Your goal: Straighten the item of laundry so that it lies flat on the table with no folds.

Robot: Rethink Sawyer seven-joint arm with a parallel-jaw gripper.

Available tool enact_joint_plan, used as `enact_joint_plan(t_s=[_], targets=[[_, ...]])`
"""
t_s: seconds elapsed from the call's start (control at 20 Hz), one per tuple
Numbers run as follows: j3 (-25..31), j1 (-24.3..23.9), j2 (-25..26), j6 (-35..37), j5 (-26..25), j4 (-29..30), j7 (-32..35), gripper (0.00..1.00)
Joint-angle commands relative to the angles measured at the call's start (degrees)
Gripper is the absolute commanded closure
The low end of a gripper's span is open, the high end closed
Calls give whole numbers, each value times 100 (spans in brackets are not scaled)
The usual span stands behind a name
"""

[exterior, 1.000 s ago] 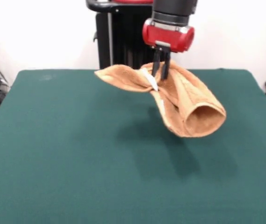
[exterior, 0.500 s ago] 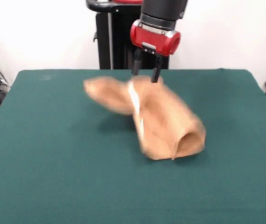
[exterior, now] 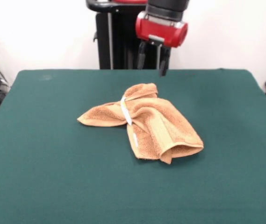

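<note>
Wide green table (exterior: 39, 177), and near its middle sits the towel (exterior: 144, 123), a rumpled orange-tan heap, nowhere near flat. It lies down on the cloth, well apart from every table edge, folded over itself in thick layers. Its long axis runs from about ten o'clock to four o'clock in this view: a thin pointed corner reaches out to the nine o'clock side, and the fat doubled-over end bulges toward four o'clock, where a rolled lip shows an open fold. A second small hump pokes up at the twelve o'clock end, nearest the robot.

Above it, the gripper (exterior: 151, 58) hangs clear of the fabric, fingers spread apart and holding nothing. Here's the relation that matters: the towel lies at roughly six o'clock from the claw, below it and toward the camera, with that twelve o'clock hump the closest part.

A narrow white strip (exterior: 125, 111) runs across the pinched waist; it looks like the tag or a hem, hard to say which.

My read: the next grab wants an outer corner, likely the nine o'clock point or the four o'clock lip, to pull the layers open.
</note>
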Motion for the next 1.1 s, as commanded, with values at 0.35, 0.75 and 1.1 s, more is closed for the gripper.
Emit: enact_joint_plan(t_s=[0.35,0.75,1.1], targets=[[506,-224,444,960,1214,-395,-4265,0],[519,-417,1010,1265,1467,-692,-4853,0],[580,-524,1384,1631,1785,-917,-5256,0]])
